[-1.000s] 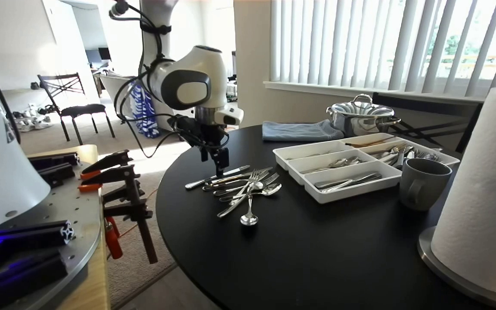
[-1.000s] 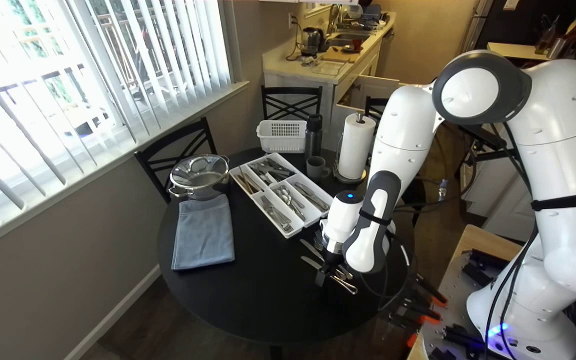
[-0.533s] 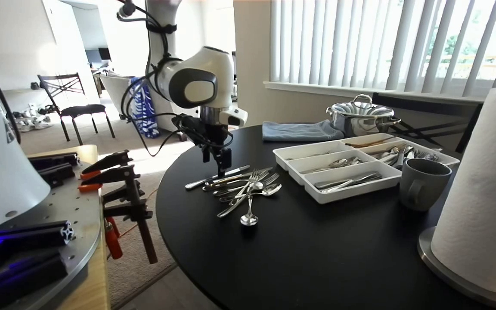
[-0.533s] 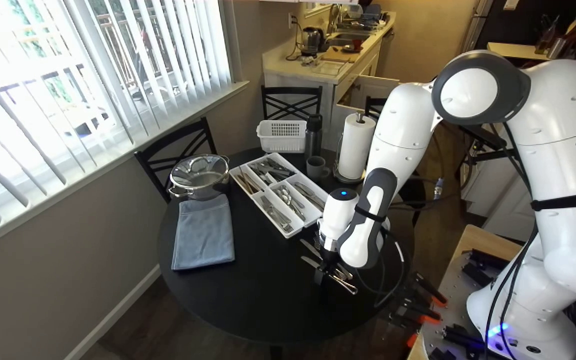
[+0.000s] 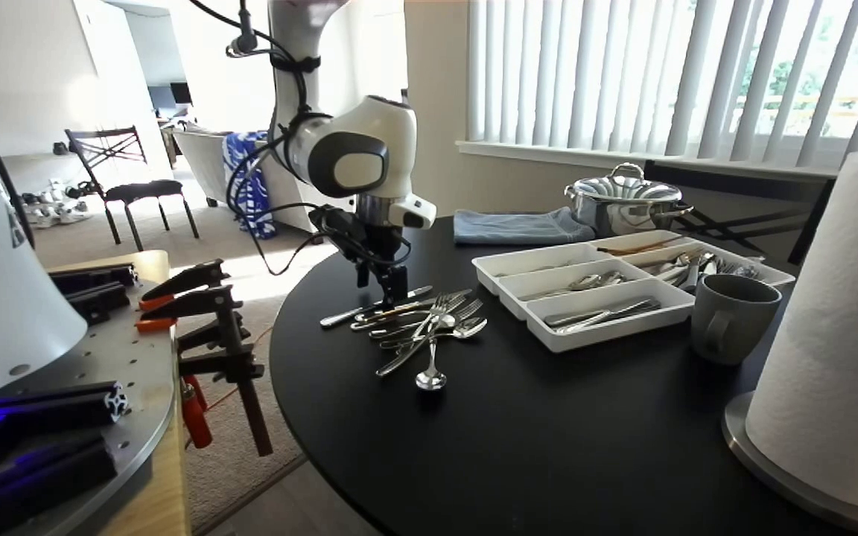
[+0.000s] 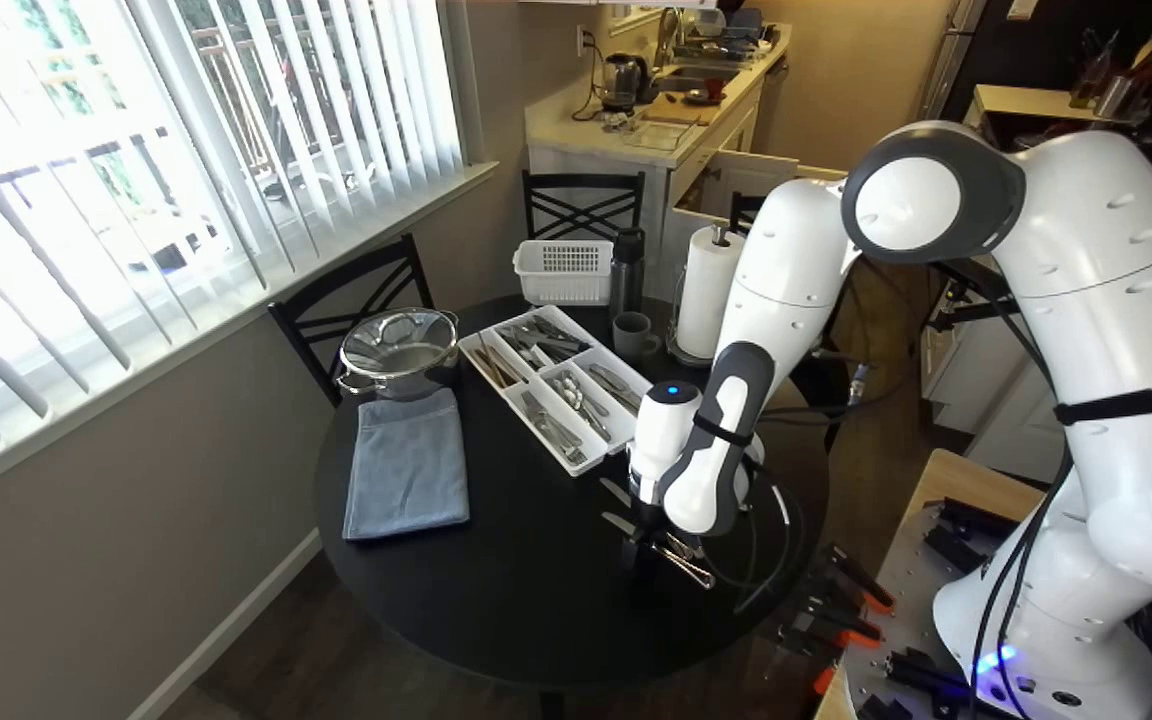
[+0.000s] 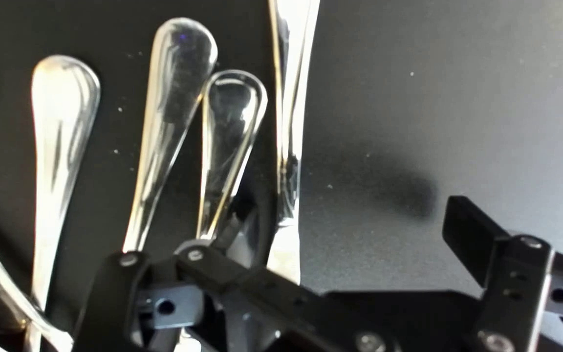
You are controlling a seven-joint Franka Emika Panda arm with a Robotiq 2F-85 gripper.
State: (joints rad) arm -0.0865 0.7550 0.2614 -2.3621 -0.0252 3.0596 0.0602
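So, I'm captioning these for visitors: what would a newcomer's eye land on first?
Probably the white robot arm, arching over the round black table, its open fingers at the edge of a loose cutlery pile. Next, perhaps, the divided white tray near that pile, and the shiny pot next to the folded blue cloth.
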